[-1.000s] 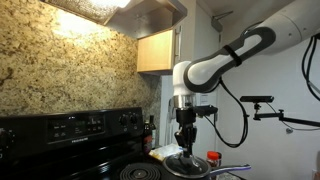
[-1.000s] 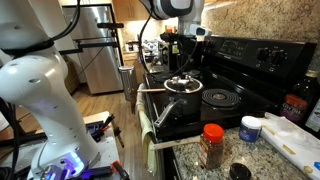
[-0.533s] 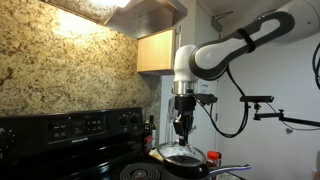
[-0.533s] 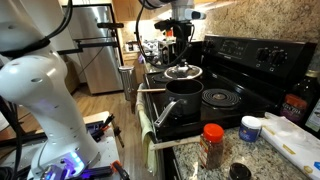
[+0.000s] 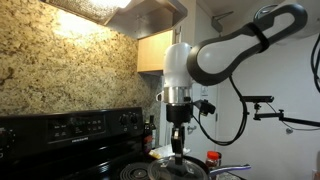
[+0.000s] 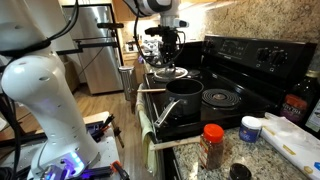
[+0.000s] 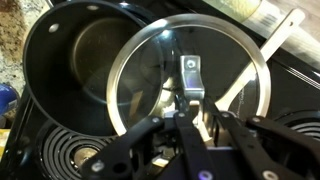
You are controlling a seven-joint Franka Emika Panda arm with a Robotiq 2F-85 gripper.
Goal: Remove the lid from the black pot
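Lid (image 6: 162, 73) hangs in the air, lifted off the black pot (image 6: 186, 96). In an exterior view it is at the left, behind the pot. A cloth (image 6: 163, 116) hangs on the oven front just below. In the wrist view the black pot (image 7: 75, 60) lies open at the left with nothing inside. The lid (image 7: 150, 70) is to its right, and its metal rim overlaps the pot's edge in the picture.

Farther right on the stove surface (image 6: 240, 105) is a bare coil burner (image 6: 220, 97). On the pot's other side, on the granite counter, stand a red-capped jar (image 6: 211, 145) and a small blue tub with a white top (image 6: 250, 128). Both are well apart from the pot, and nothing stands between lid and pot.

The end effector (image 7: 190, 100) stands over the lid's middle. Its fingers (image 7: 176, 122) are nearly closed, pinched on the small central knob (image 7: 190, 72), and carry the lid.
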